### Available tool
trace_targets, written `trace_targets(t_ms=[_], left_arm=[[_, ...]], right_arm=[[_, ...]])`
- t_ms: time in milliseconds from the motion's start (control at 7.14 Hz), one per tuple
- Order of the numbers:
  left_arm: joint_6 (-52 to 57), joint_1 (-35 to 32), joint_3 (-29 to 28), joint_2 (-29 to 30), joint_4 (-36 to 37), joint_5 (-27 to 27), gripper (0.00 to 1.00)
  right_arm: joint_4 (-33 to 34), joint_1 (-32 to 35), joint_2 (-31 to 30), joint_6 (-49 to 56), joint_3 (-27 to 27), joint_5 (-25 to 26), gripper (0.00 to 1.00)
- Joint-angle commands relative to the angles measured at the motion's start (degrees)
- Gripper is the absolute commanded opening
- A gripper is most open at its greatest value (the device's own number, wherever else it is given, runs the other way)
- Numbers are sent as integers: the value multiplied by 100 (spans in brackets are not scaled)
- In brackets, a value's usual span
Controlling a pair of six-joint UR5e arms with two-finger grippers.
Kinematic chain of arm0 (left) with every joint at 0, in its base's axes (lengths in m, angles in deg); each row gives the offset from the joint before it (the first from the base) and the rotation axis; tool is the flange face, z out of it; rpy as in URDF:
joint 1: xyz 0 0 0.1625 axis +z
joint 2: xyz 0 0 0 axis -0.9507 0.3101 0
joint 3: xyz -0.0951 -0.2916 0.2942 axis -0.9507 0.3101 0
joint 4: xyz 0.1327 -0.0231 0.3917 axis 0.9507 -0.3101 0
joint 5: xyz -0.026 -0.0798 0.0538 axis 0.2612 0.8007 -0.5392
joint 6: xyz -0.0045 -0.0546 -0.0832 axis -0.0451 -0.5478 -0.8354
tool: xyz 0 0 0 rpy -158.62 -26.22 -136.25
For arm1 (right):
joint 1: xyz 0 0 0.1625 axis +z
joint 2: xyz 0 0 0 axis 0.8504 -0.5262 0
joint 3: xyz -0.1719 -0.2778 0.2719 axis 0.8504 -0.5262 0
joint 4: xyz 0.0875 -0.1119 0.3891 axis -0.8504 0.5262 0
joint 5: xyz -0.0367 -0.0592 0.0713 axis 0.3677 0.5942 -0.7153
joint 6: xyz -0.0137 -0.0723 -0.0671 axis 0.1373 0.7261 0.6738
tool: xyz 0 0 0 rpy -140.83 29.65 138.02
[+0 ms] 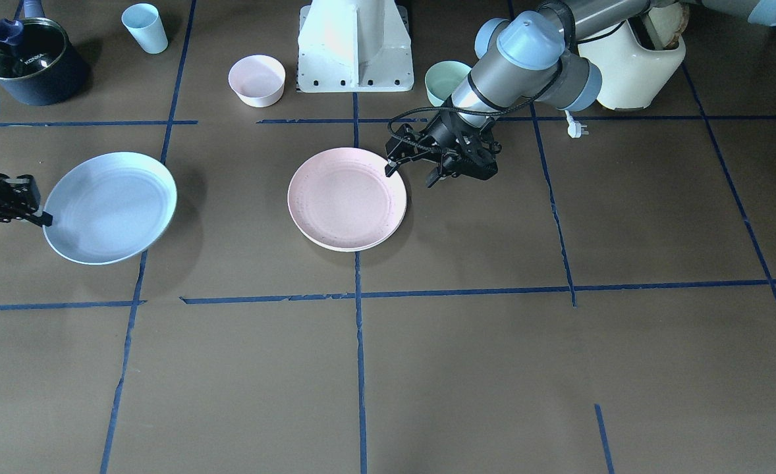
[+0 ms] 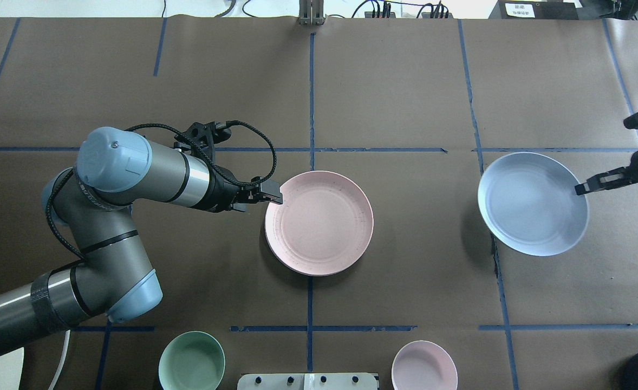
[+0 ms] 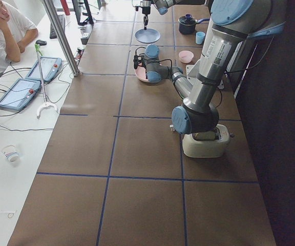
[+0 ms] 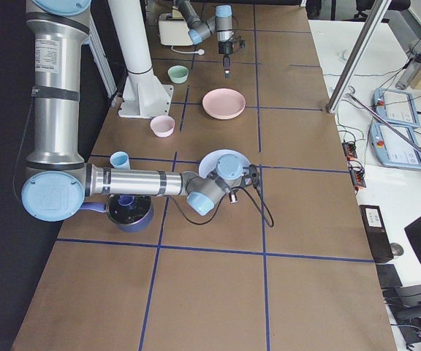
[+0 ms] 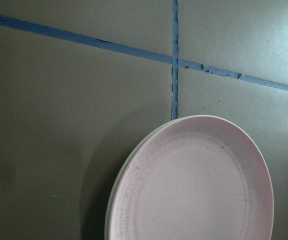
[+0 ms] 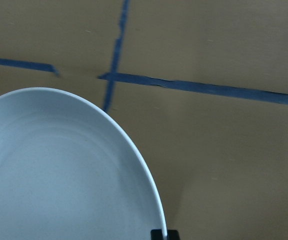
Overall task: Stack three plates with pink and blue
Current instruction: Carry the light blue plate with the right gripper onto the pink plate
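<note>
The pale pink plate lies at the table's middle, stacked on the cream-white plate, of which only a pale rim shows beneath it. My left gripper is open at the pink plate's rim on the robot's left side and holds nothing. My right gripper is shut on the rim of the pale blue plate and holds it tilted above the table, well to the robot's right of the stack. The right wrist view shows the blue plate with a fingertip at its edge.
A small pink bowl and a mint bowl stand on either side of the robot base. A light blue cup and a dark pot are at the robot's right. A cream toaster is at its left.
</note>
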Motion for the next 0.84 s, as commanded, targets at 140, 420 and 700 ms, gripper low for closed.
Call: trace_targets(t_ms=[140,420,700], left_arm=[[0,-120,31,0,0,10,90],[-9,-190,40,8,0,19,90],[-9,-199,40,8,0,19,90]], right_arm=[[466,-1479,997,-2158,968,1112,0],[1888,-2147,1823,-2503,1128,1814,0],[2447,-2667,2178,-2645,1119,2326,0]])
